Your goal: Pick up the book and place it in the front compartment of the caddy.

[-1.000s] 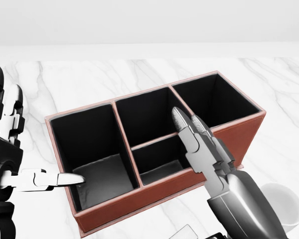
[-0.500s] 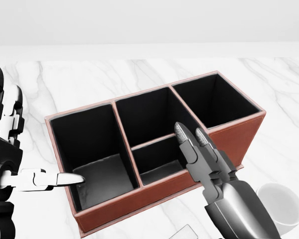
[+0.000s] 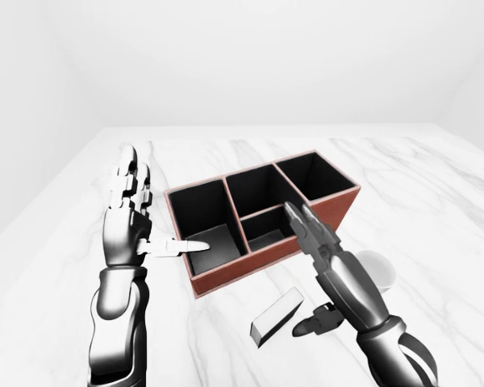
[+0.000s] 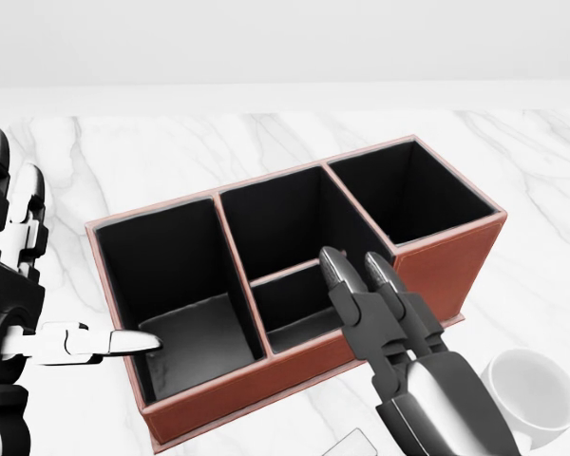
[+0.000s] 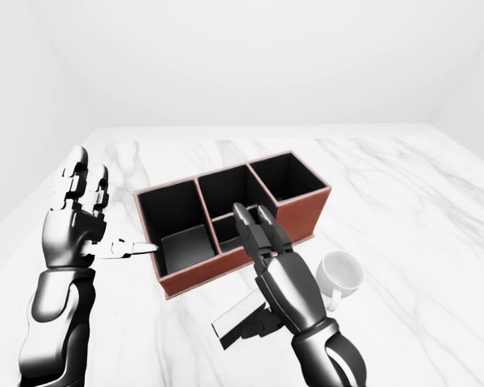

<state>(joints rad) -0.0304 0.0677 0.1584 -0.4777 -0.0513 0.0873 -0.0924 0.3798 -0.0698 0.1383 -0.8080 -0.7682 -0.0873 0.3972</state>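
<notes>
The book [image 3: 276,316] is a small grey block with a white edge, lying flat on the marble table below the caddy; only a sliver of it [image 4: 351,444] shows in the head view. The caddy [image 3: 242,272] is red-brown with black compartments. My right hand [image 3: 310,242] is open and empty. Its fingers stretch over the caddy's lower wall by the small middle compartment, and its thumb hangs just right of the book. My left hand [image 3: 141,218] is open, fingers upright left of the caddy, thumb pointing over the left compartment.
A white mug [image 3: 377,270] stands on the table right of my right hand, just below the caddy's right end. The marble tabletop [image 3: 436,210] runs wide to the right and upward. White walls stand beyond it.
My right hand has drawn back down and slightly left in the head view, its fingertips now over the caddy's small middle compartment. The left hand and caddy have not moved.
</notes>
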